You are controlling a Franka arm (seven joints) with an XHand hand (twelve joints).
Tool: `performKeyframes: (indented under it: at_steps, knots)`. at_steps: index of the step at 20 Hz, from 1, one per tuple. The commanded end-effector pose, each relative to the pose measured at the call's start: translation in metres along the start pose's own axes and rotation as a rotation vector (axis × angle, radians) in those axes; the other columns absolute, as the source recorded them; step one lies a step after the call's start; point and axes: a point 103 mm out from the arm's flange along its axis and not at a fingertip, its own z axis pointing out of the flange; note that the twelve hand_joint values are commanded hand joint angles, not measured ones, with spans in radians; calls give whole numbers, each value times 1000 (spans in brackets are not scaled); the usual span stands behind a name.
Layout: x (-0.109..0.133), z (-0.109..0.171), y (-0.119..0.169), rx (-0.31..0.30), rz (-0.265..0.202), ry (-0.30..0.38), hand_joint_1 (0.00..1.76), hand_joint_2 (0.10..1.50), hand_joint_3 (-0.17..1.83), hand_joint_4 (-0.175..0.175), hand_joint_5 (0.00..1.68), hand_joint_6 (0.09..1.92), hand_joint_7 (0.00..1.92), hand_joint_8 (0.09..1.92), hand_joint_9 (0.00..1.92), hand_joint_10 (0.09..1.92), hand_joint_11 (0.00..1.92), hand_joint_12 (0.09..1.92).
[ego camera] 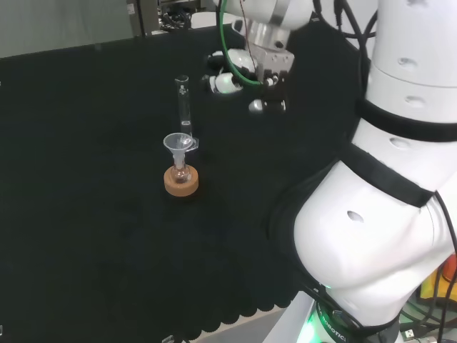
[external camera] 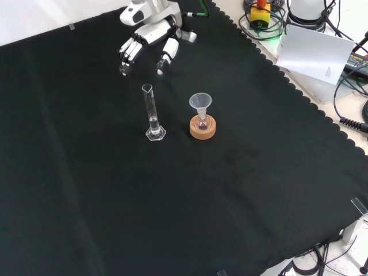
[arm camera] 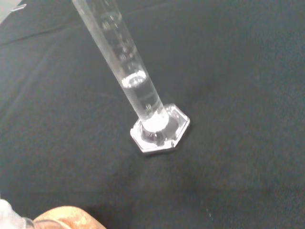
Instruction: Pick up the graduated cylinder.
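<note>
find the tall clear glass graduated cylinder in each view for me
Head view: the tall clear glass graduated cylinder stands just behind the funnel.
Front view: it stands left of the funnel, below the hand.
Wrist view: it rises from its hexagonal foot.
Shared landmark: the cork ring stand.

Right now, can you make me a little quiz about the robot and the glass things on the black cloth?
1. True or false: the hand is holding the graduated cylinder.
2. In the front view, what stands to the right of the cylinder? A) a red ribbed ring, B) a flask with a funnel on a cork ring, C) a blue bowl.
3. Fill in: the cylinder stands upright on a six-sided clear ____ and holds a little clear liquid.

Key: 1 false, the hand hangs apart from it with relaxed fingers. 2 B. 3 base.
</note>
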Motion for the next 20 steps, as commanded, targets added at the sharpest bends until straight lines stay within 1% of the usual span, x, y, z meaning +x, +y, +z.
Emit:
performKeyframes:
  at_steps: [1, 6, 8, 12, 15, 18, 20]
  knots:
    - [-19, 31, 16, -57, -89, 157, 537, 1139, -103, -25, 387, 87, 259, 650, 493, 624, 211, 1368]
    - [-28, 47, 19, -68, -127, 218, 592, 1114, -135, -21, 393, 87, 274, 640, 500, 609, 227, 1356]
    - [-31, 52, 21, -62, -142, 240, 617, 1107, -153, -21, 397, 87, 286, 632, 513, 600, 239, 1349]
    - [-36, 63, 26, -66, -175, 280, 667, 1058, -174, -24, 427, 87, 323, 636, 533, 594, 245, 1346]
    - [-35, 69, 31, -54, -216, 310, 697, 1020, -175, -30, 459, 87, 361, 643, 562, 593, 247, 1344]
    - [-33, 73, 34, -59, -242, 328, 708, 991, -175, -32, 464, 87, 361, 639, 567, 586, 249, 1343]
    - [-32, 76, 34, -85, -265, 370, 722, 978, -175, -33, 468, 87, 359, 636, 570, 582, 251, 1343]
